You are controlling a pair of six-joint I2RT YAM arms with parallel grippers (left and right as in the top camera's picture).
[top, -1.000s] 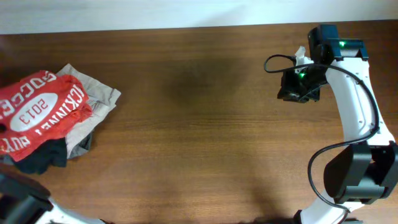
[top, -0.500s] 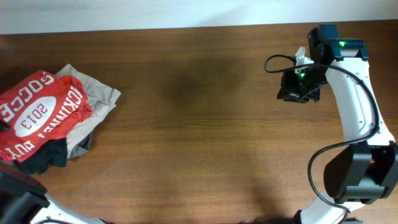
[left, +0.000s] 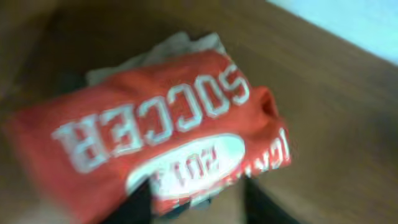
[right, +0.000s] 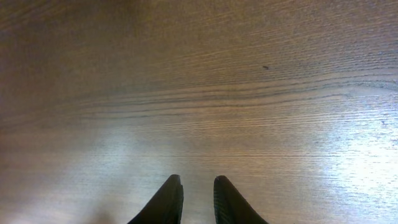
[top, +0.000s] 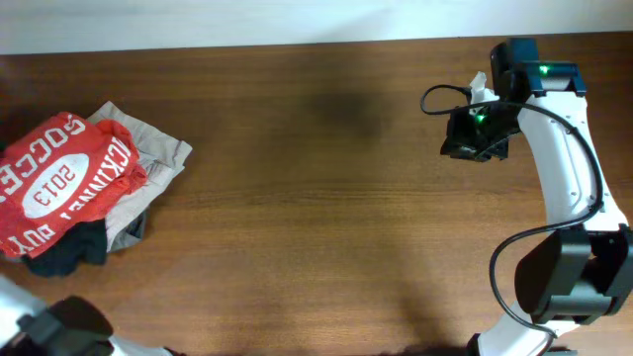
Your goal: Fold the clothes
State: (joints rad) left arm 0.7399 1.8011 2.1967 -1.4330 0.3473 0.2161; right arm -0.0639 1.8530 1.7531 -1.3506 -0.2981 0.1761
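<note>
Clothes [top: 69,183], long axis diagonal toward far right; left tool [left: 198,190] agape, right tool [right: 196,185] barely parted, both empty.

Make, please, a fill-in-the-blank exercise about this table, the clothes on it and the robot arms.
1. In the overhead view, the red shirt lies near the ____ edge of the table.
2. Its largest white word reads ____.
3. The year printed on it is ____.
4. The right end effector holds ____.
Missing words: left; SOCCER; 2013; nothing.
</note>
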